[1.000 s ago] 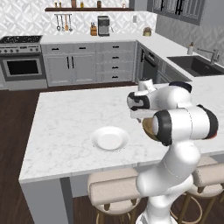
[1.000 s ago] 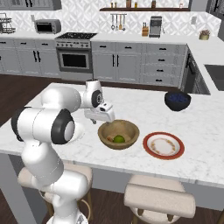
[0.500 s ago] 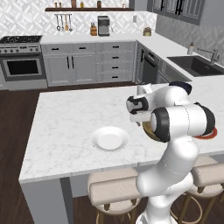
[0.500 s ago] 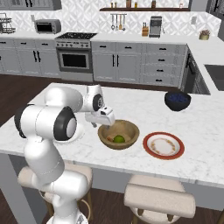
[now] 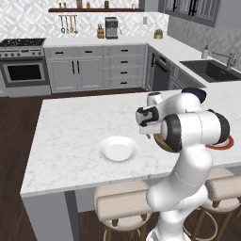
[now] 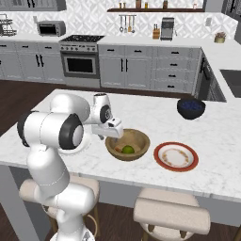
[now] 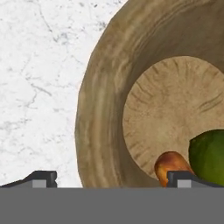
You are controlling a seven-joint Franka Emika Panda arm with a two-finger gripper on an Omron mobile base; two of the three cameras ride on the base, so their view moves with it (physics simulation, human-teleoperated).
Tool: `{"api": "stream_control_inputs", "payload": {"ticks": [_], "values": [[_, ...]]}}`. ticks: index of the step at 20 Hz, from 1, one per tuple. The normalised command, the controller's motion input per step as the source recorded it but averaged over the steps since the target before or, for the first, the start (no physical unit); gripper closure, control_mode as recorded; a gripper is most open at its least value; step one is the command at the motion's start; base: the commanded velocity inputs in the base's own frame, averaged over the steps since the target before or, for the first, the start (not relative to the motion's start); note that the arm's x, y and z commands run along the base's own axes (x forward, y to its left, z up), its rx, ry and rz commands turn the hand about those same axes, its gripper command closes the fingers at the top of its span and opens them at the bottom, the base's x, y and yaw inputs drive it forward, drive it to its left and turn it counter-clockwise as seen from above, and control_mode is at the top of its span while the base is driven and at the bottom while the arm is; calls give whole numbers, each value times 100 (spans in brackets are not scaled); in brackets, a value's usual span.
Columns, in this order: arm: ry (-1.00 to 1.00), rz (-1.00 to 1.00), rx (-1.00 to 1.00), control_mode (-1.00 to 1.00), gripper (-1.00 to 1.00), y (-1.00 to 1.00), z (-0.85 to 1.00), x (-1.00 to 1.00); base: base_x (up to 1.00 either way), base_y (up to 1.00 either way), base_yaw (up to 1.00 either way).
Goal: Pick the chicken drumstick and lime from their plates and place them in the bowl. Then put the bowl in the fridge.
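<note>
The wooden bowl (image 6: pixel 139 139) stands on the island counter with the lime (image 6: pixel 128 149) inside it. In the hand view the lime (image 7: pixel 209 155) lies beside the orange-brown chicken drumstick (image 7: pixel 169 163) on the bowl's floor (image 7: pixel 175 109). My gripper (image 6: pixel 113 133) is open and hangs over the bowl's left rim. One fingertip (image 7: pixel 43 178) is outside, over the marble, and the other is inside. From the left base view my arm (image 5: pixel 147 128) hides most of the bowl (image 5: pixel 158 140). The white plate (image 5: pixel 117 149) and the red-rimmed plate (image 6: pixel 176 156) are bare. The fridge is out of view.
A dark bowl (image 6: pixel 190 108) sits at the far right of the island. Two stools (image 6: pixel 172 214) stand under the near edge. A sink (image 5: pixel 214 69) is set in the side counter, and a stove (image 6: pixel 80 56) stands at the back wall.
The hand has come down and slightly towards the bowl, from above its left side to just over its rim. The jaws have stayed open. The bowl and plates have not moved.
</note>
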Motion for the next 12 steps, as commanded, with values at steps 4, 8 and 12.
{"api": "stream_control_inputs", "payload": {"ticks": [4,8,12], "values": [[0,6,0,-100,-100,-5,-16,0,0,0,0],[0,7,0,-100,-100,-16,-17,0,0,0,0],[0,7,0,-100,-100,-13,-8,1,0,0,0]]}}
